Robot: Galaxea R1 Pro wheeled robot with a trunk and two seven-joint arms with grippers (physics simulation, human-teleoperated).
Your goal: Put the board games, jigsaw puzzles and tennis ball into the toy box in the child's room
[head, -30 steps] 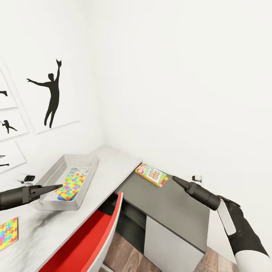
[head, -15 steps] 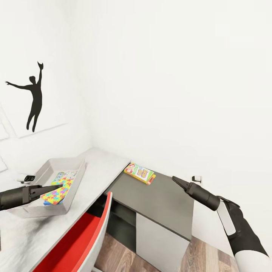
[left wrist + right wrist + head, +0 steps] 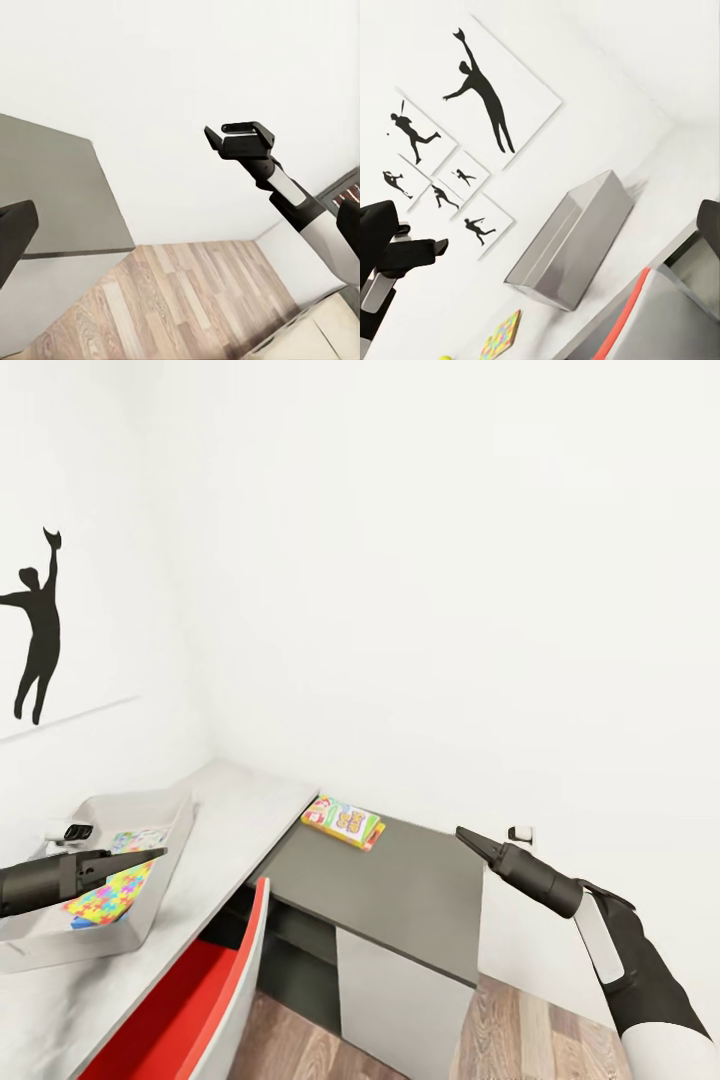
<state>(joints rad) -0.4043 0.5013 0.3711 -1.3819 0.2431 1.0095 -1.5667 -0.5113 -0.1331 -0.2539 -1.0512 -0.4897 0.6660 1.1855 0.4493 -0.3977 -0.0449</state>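
The light grey toy box (image 3: pixel 160 860) stands on the table's light top (image 3: pixel 240 810) at the left. A jigsaw puzzle (image 3: pixel 108 892) lies in it on something with a blue edge. The SKIP-BO board game (image 3: pixel 343 822) lies flat on the dark grey top, near the wall. My left gripper (image 3: pixel 152 853) hovers open in the air short of the box, holding nothing. My right gripper (image 3: pixel 468 836) is open and empty in the air beside the dark top's right end. The right wrist view has a second jigsaw puzzle (image 3: pixel 502 337) on the light top nearer than the toy box (image 3: pixel 574 240).
A red chair (image 3: pixel 190 1000) is pushed under the table in front of the box. White drawers (image 3: pixel 400 990) stand under the dark top, with wood-plank floor (image 3: pixel 530 1030) to their right. Black silhouette prints (image 3: pixel 35 625) hang on the left wall.
The head camera has swung to the right, so the box, table and game sit further left in the picture. The puzzle at the lower left has left the view. Both arms hold the same pose.
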